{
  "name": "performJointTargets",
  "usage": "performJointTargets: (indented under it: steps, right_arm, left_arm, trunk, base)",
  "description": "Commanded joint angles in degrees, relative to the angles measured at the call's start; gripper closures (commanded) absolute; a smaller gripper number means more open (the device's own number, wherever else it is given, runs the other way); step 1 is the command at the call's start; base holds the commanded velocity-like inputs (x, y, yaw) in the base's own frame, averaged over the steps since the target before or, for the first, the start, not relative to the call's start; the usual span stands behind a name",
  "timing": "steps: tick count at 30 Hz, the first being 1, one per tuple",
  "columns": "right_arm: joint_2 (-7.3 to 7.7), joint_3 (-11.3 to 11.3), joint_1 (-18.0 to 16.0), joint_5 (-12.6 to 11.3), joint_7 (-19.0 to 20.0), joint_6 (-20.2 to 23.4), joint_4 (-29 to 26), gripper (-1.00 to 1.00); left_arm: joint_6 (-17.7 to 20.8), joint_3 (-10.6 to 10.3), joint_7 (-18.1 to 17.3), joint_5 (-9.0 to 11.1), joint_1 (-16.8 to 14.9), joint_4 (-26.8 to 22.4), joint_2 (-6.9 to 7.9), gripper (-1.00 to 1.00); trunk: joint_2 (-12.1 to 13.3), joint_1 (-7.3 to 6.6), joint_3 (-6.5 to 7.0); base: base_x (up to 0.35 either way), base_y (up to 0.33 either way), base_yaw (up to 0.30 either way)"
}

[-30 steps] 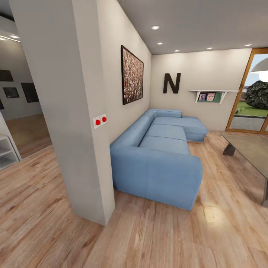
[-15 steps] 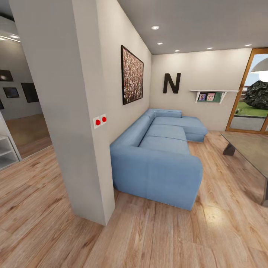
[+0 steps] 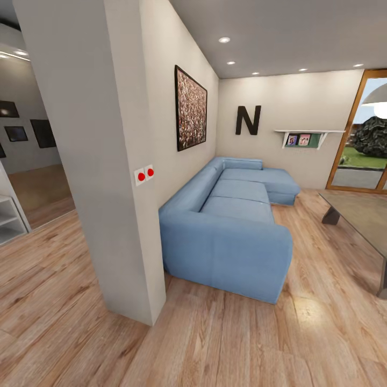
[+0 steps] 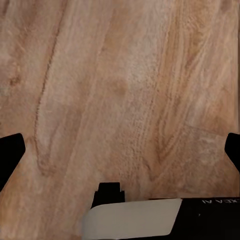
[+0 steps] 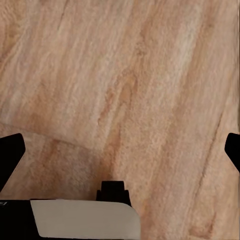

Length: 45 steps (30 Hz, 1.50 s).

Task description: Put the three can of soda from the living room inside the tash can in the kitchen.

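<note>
The head view looks into the living room (image 3: 301,301), with its light wood plank floor running from 6 o'clock out to both sides. One blue sectional sofa (image 3: 231,226) sits at the centre of the picture, its long back against the pale wall and its chaise end reaching toward the far corner at 1 o'clock. Above it hangs one large framed picture (image 3: 191,107) at 12 o'clock, and one black letter N (image 3: 248,120) is fixed to the far wall just to the right of it. One white wall shelf (image 3: 306,135) beside the N carries two small framed photos. A wood-framed glass door (image 3: 365,134) stands at 2 o'clock, and one low table (image 3: 363,215) with a grey top juts in at 3 o'clock. A thick pale wall end (image 3: 97,161) fills the 10 o'clock side and bears one white switch plate (image 3: 144,174) with two red buttons. Past it at 9 o'clock is another room with three dark frames (image 3: 37,131) on its wall and a white shelf unit (image 3: 11,217).

In the left wrist view the left gripper (image 4: 120,150) hangs over bare plank floor, its two dark fingertips wide apart at the picture's edges with nothing between them. The right gripper (image 5: 120,150) is spread the same way over the floor, holding nothing.
</note>
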State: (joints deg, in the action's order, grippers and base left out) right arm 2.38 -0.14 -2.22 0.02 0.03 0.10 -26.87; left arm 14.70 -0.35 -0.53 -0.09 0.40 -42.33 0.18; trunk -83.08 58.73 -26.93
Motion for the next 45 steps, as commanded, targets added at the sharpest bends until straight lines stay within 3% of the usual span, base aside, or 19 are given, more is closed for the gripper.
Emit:
performJointTargets:
  steps: [1, 7, 11, 15, 21, 23, 25, 30, 45]
  right_arm:
    - [0.14, -0.01, 0.01, 0.01, 0.01, 0.01, -0.81, -1.00]
    - [0.94, -0.03, -0.06, 0.06, 0.05, 0.11, -6.86, -1.00]
    - [1.18, -0.03, -0.11, 0.06, 0.05, 0.14, -10.42, -1.00]
    - [1.31, -0.03, -0.14, 0.07, 0.10, 0.15, -13.16, -1.00]
    - [2.11, -0.03, -0.15, -0.10, 1.57, 0.20, -15.00, -1.00]
    - [2.73, -0.03, -0.19, -0.16, 3.53, 0.21, -15.24, -1.00]
    - [4.14, -0.13, -1.01, -0.19, 9.96, 0.24, -15.53, -1.00]
    - [4.89, -0.26, -1.45, -0.04, 12.95, 0.03, -15.47, -1.00]
    - [5.10, -0.54, -1.44, 0.07, 13.75, -0.08, -14.79, -1.00]
  left_arm:
    - [0.01, 0.00, 0.00, 0.00, 0.01, -0.87, 0.00, -1.00]
    - [0.06, 0.00, -0.61, 0.09, 0.02, -8.43, 0.00, -1.00]
    - [0.06, -0.08, -3.55, 0.14, 0.03, -12.52, 0.00, -1.00]
    - [0.06, -0.10, -8.69, 0.16, 0.02, -16.14, -0.01, -1.00]
    - [-0.08, 0.12, -19.12, -0.06, 0.03, -18.70, 0.08, -1.00]
    - [-0.16, 0.24, -21.83, -0.14, 0.02, -18.95, 0.35, -1.00]
    - [-0.41, 0.37, -25.18, -0.18, 0.02, -19.23, 1.99, -1.00]
    - [-0.55, 0.39, -26.33, -0.18, 0.01, -19.15, 2.90, -1.00]
    - [-1.92, 0.35, -26.53, -0.09, 0.02, -16.50, 3.16, -1.00]
  trunk:
    - [0.00, 0.00, 0.00]
    - [0.00, 0.00, 0.00]
    - [0.00, 0.00, 0.00]
    - [0.00, 0.00, 0.00]
    - [0.00, 0.00, 0.00]
    - [0.00, 0.00, 0.00]
    - [0.00, 0.00, 0.00]
    - [0.00, 0.00, 0.00]
    - [0.00, 0.00, 0.00]
  base:
    - [0.000, 0.000, 0.000]
    - [0.000, 0.000, 0.000]
    - [0.000, 0.000, 0.000]
    - [0.000, 0.000, 0.000]
    - [0.000, 0.000, 0.000]
    - [0.000, 0.000, 0.000]
    - [0.000, 0.000, 0.000]
    - [0.000, 0.000, 0.000]
    - [0.000, 0.000, 0.000]
